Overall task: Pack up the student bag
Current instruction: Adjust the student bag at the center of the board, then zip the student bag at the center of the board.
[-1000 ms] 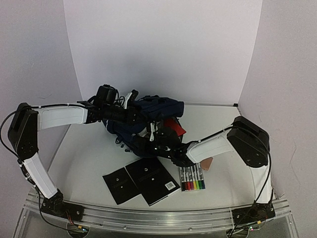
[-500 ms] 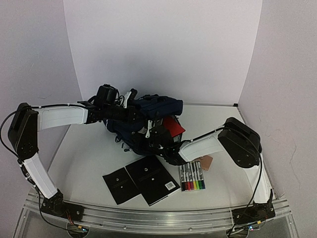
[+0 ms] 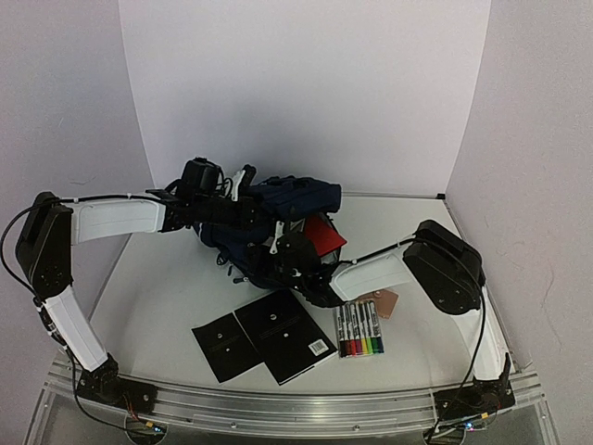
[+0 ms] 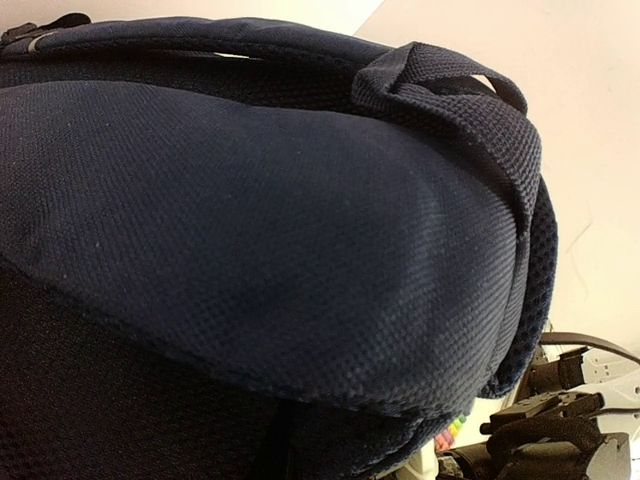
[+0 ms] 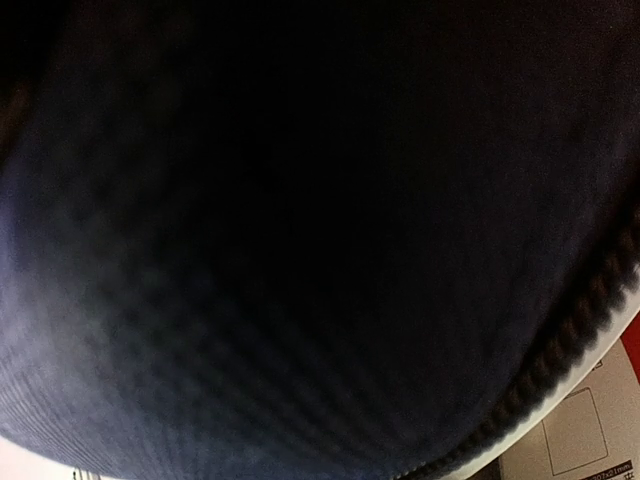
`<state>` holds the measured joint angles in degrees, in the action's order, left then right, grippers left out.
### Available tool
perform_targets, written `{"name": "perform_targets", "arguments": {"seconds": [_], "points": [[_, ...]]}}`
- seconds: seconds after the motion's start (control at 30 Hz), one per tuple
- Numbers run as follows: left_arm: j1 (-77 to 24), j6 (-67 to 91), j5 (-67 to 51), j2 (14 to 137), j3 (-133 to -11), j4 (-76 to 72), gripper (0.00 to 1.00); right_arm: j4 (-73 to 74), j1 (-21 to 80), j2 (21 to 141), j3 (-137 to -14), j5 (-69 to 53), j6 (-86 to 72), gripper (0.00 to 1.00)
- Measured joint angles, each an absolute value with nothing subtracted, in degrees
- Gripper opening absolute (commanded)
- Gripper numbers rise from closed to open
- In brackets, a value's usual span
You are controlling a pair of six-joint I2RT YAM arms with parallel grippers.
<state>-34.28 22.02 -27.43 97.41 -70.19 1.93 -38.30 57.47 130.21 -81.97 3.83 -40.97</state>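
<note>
Both left fingers point(image 3: 252, 211) and right fingers point(image 3: 283, 255) are clenched against the navy-blue fabric backpack point(image 3: 304, 197) — apparently opening it; next, its mouth must gape for black notebooks point(image 3: 269, 339).

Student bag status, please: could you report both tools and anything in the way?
Left tool shut at student bag top. Right tool shut, pressed into its fabric. Black notebooks, marker pack unpacked on table; nothing blocking.
</note>
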Motion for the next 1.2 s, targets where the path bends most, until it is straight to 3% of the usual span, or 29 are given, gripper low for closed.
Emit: {"name": "perform_targets", "arguments": {"seconds": [0.07, 0.17, 0.33, 0.5, 0.73, 0.97, 1.2], "points": [[-34.57, 22.2, -26.41, 97.38, -70.19, 1.98, 0.31, -38.35, 57.47, 130.21, -81.88, 3.93, -41.01, 0.0], [-34.97, 22.36, -23.95, 97.38, -70.18, 3.48, 0.56, -39.62, 57.47, 129.73, -80.21, 4.59, -41.04, 0.0], [-35.07, 22.84, -21.83, 94.72, -67.61, 4.62, 0.78, -40.34, 57.44, 126.9, -74.96, 4.1, -41.83, 0.0], [-31.23, 24.89, -19.46, 86.83, -60.94, 5.74, 0.86, -40.12, 57.45, 125.3, -71.52, 3.79, -43.65, 0.0], [-25.05, 27.08, -6.91, 84.25, -54.42, 11.48, 0.9, -39.79, 57.41, 124.25, -70.04, 2.96, -44.75, 0.0], [-23.13, 28.05, -1.21, 85.14, -51.66, 12.93, 0.83, -39.74, 57.67, 124.13, -69.95, 2.39, -43.43, 0.0], [-21.04, 26.24, -0.71, 91.61, -52.5, 9.47, 0.86, -39.19, 58.22, 122.95, -69.3, 2.53, -42.7, 0.01]]}}
